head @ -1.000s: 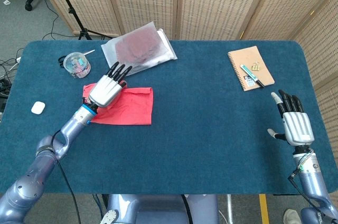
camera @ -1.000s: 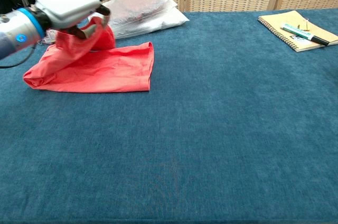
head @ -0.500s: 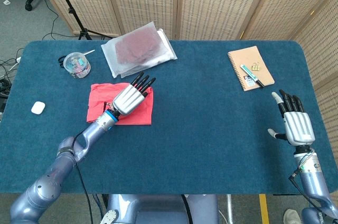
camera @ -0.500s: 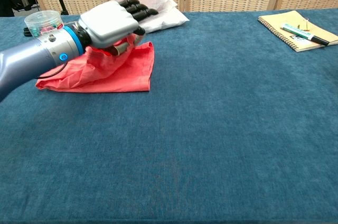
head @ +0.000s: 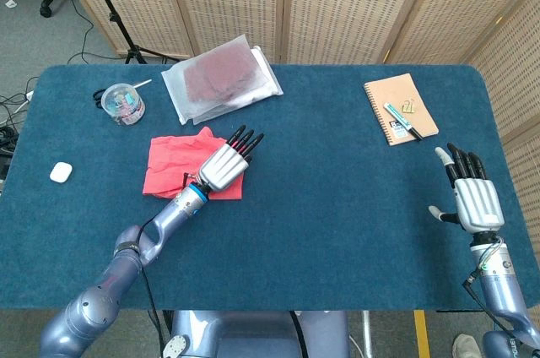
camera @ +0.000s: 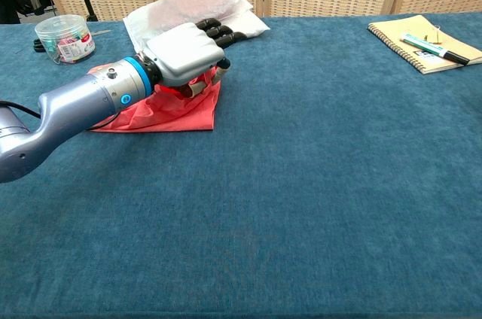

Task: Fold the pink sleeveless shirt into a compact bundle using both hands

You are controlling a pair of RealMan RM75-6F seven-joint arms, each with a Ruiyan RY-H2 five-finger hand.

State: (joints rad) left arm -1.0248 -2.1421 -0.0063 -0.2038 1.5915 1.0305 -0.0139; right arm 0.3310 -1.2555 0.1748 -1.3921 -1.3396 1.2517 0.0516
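Note:
The pink shirt (head: 173,164) lies crumpled and partly doubled over on the blue table (head: 337,197), left of centre. My left hand (head: 228,164) is over the shirt's right edge, palm down, fingers stretched toward the far right. In the chest view the left hand (camera: 184,52) has its thumb tucked under with a raised fold of the shirt (camera: 162,112) pinched beneath it. My right hand (head: 474,197) hovers by the table's right edge, far from the shirt, fingers spread and holding nothing. It does not show in the chest view.
A clear plastic bag (head: 221,78) with a dark garment lies just behind the shirt. A small plastic jar (head: 123,105) stands at the back left and a white case (head: 60,172) lies near the left edge. A notebook (head: 400,108) with a pen is at the back right.
My left hand has swept right across the shirt, carrying its left part over so the cloth is narrower and bunched up. The right hand has stayed put.

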